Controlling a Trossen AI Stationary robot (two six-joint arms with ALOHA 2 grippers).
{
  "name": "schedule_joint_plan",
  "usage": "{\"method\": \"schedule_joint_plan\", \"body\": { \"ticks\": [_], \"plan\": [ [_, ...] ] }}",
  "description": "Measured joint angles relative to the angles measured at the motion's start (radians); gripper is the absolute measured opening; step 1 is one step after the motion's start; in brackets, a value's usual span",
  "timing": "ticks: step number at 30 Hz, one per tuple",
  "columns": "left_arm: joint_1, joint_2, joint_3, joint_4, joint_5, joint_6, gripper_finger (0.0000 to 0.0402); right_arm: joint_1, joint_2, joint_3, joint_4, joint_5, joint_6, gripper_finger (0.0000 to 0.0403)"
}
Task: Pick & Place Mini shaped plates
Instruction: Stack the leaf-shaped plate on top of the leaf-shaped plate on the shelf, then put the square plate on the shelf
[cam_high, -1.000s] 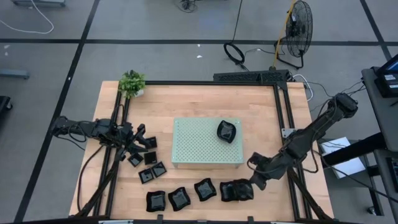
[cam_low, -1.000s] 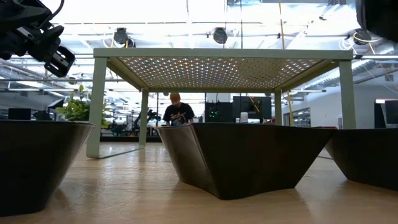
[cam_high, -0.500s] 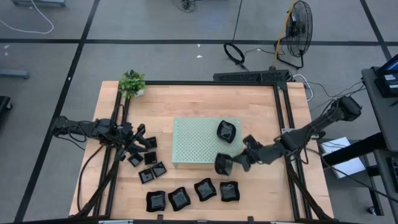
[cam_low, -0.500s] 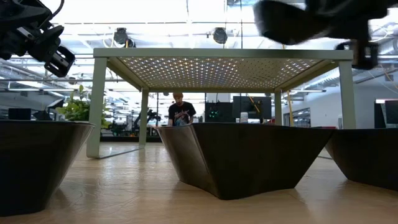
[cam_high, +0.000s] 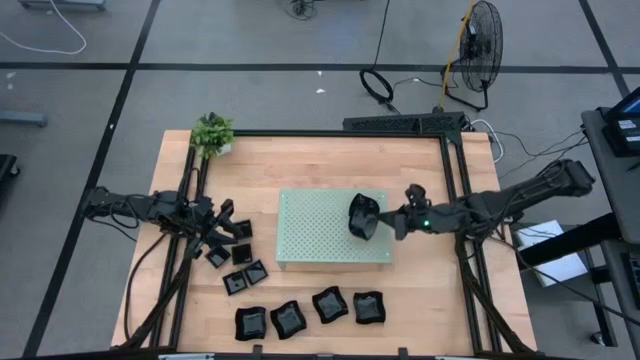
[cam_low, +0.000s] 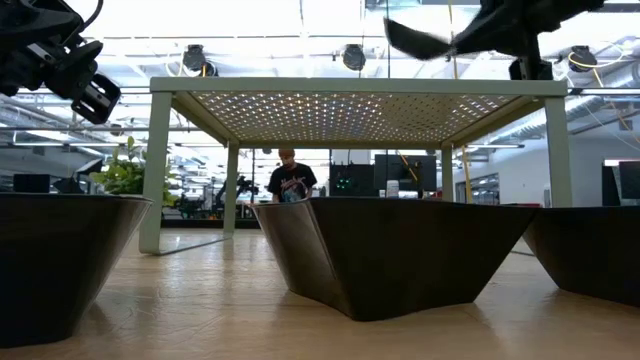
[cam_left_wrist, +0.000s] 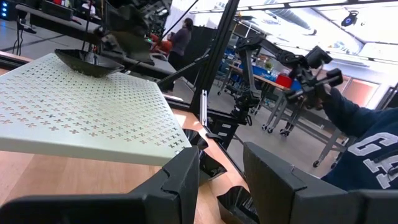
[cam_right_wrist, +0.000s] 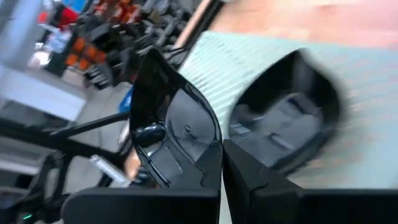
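My right gripper (cam_high: 385, 222) hangs over the pale green perforated board (cam_high: 320, 240), shut on a glossy black mini plate (cam_right_wrist: 168, 124). Just beyond it another black plate (cam_right_wrist: 292, 130) rests on the board's top. More mini plates lie on the wood. A row of them (cam_high: 288, 318) lies near the front edge. Small squares (cam_high: 243, 253) lie by my left gripper (cam_high: 218, 220). That gripper stands open and level at the table's left, with nothing between its fingers (cam_left_wrist: 186, 180). My right gripper pinches the plate by its rim (cam_right_wrist: 208, 158) between the two fingers. They come from the table's right, slanting slightly down. The plate is lifted clear above the board and tilted steeply, its hollow showing in the right wrist view.
A small potted plant (cam_high: 212, 133) stands at the far left corner. Black frame rails (cam_high: 455, 190) run along the table's sides. Beyond the table a person stands far off (cam_low: 287, 180), and a dark blue sleeve (cam_left_wrist: 367, 149) shows in the left wrist view.
My right gripper has lifted a plate from the right end of the front row. It has carried the plate up and toward the far edge, out over the board's right part. It has swung round from pointing at the near left to pointing left. My left arm has kept still.
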Motion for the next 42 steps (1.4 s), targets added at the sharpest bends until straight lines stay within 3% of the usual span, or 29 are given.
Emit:
{"method": "schedule_joint_plan", "body": {
  "ticks": [4, 15, 26, 32, 42],
  "plan": [
    [0.0, 0.0, 0.0, 0.0, 0.0, 0.0, 0.0129, -0.036, -0.034, 0.0, -0.067, -0.001, -0.005, 0.0],
    [0.0, 0.0, 0.0, 0.0, 0.0, 0.0, 0.0129, -0.082, -0.032, 0.0, -0.065, -0.003, -0.123, 0.0],
    [0.0, 0.0, 0.0, 0.0, 0.0, 0.0, 0.0129, -0.106, 0.001, 0.0, -0.066, -0.005, -0.135, 0.0002],
    [0.0, 0.0, 0.0, 0.0, 0.0, 0.0, 0.0129, -0.106, 0.001, 0.0, -0.065, 0.001, -0.139, 0.0029],
    [0.0, 0.0, 0.0, 0.0, 0.0, 0.0, 0.0129, -0.106, -0.105, 0.0, -0.024, 0.042, -0.334, 0.0078]
  ]
}}
